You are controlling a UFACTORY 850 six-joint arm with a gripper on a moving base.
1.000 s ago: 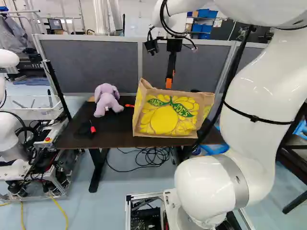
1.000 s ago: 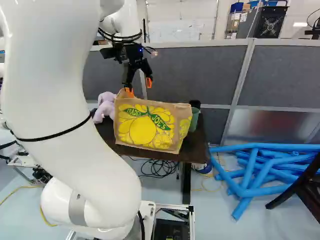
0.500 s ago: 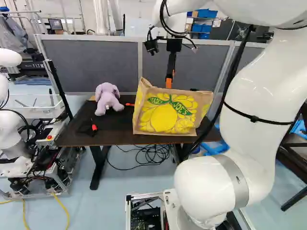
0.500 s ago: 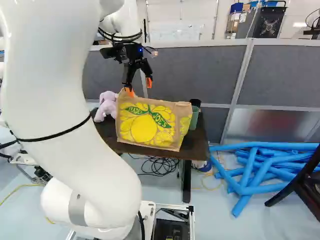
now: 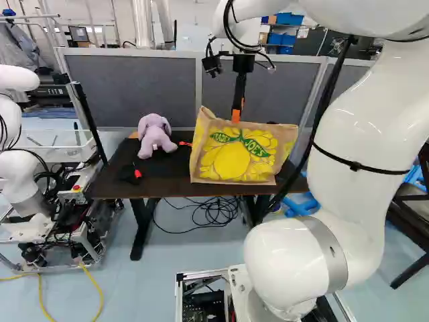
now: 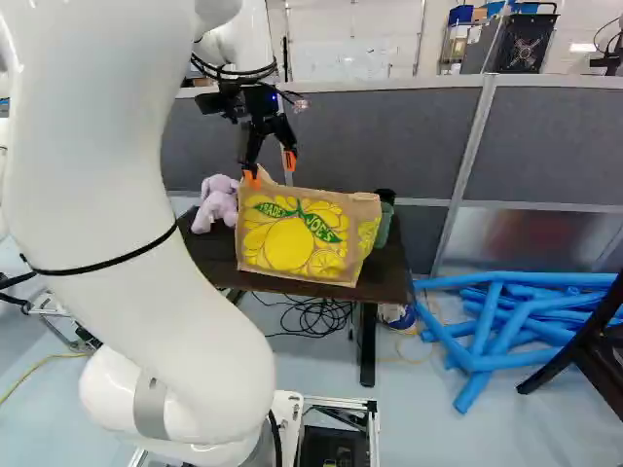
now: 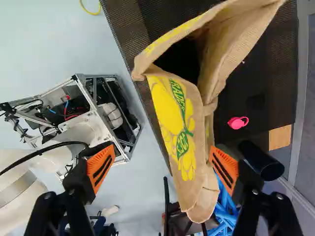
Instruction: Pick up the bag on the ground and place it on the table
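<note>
Claw (image 6: 271, 170): we have it open, fingers wide apart.
Bag (image 5: 238, 154): standing on our worktop (image 5: 151, 185), one end between those fingers.
Plush toy (image 5: 154, 137): we see it beside the bag.
Partition (image 5: 134, 87): behind the worktop.
</note>
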